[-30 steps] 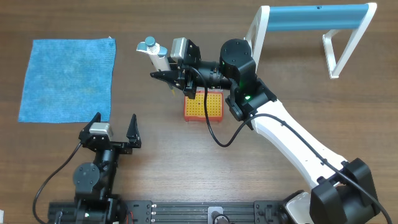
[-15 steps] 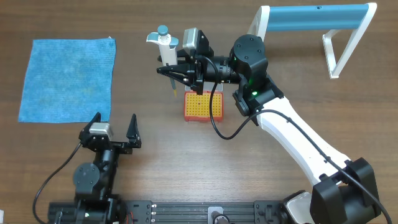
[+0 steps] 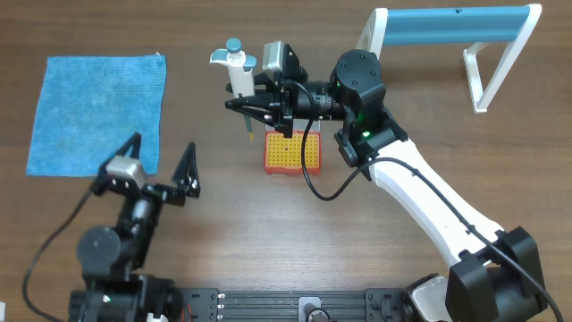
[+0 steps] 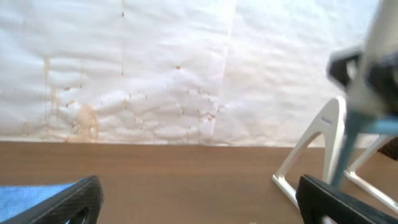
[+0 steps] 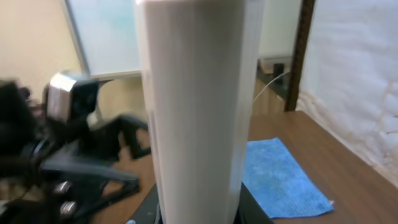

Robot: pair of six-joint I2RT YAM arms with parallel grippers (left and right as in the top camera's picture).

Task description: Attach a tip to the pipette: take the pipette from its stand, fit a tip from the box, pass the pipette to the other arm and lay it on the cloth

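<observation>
Right hand (image 3: 250, 100) grips the pipette (image 3: 239, 76) upright, just off the tip box (image 3: 293, 154) at its 11 o'clock. Left hand (image 3: 163, 141) is spread wide open by the 5 o'clock corner of the cloth (image 3: 96, 114), 8 o'clock on the bench (image 3: 268, 224).

The table (image 3: 232, 224) shows brown wood grain with a matt finish, and the blue cloth (image 3: 96, 100) on it looks soft, finely woven and slightly rough. The pipette (image 3: 239, 80) has a smooth white plastic body, the tip box (image 3: 292, 154) looks like bright orange plastic, and the stand (image 3: 451, 22) is smooth in white and blue. The left end effector (image 3: 163, 145) and right end effector (image 3: 249, 104) are matt black plastic.
</observation>
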